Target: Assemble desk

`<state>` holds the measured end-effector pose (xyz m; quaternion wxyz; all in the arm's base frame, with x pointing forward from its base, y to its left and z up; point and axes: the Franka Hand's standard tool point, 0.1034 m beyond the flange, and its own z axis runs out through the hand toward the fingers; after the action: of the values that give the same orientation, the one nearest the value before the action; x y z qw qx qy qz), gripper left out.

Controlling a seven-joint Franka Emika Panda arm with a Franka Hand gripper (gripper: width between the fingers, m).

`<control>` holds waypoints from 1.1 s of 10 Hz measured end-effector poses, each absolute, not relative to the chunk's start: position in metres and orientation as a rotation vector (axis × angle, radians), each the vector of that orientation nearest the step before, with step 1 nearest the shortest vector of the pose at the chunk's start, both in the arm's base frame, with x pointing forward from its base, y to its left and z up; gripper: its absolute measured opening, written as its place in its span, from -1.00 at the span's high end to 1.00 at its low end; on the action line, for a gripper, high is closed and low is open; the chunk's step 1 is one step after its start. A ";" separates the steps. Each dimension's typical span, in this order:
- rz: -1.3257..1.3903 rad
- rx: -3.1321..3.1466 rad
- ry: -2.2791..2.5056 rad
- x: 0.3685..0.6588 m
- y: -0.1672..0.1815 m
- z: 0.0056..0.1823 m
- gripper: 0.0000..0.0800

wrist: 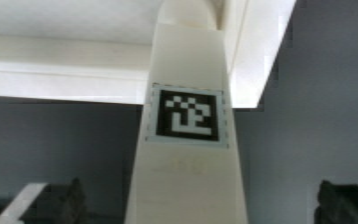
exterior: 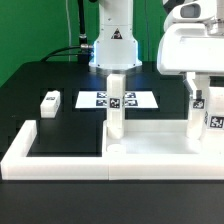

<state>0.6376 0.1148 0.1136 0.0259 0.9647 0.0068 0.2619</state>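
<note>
Ext cam low, mid range, faces arm base [exterior: 114, 48] across table [exterior: 45, 78], wrist cam v. close on tagged leg [wrist: 190, 120], shared by both.

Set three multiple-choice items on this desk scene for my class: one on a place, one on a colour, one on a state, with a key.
1. Where does the loose leg lie?
A on the tabletop
B on the table, to the exterior view's left of the marker board
C on the frame

2. What colour is the table?
A black
B green
C white

3. How is the gripper?
A shut on a part
B open around the upright leg
C far from every part

Key: B, it lies alone there; A, the surface is black; B, the wrist view shows gaps between fingers and leg.
</note>
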 end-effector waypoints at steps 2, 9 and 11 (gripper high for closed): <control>0.810 2.982 0.021 0.638 0.115 0.114 -0.62; 0.810 2.982 0.021 0.638 0.115 0.114 -0.62; 0.810 2.982 0.021 0.638 0.115 0.114 -0.62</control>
<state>0.6376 0.1148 0.1136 0.0259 0.9647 0.0068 0.2619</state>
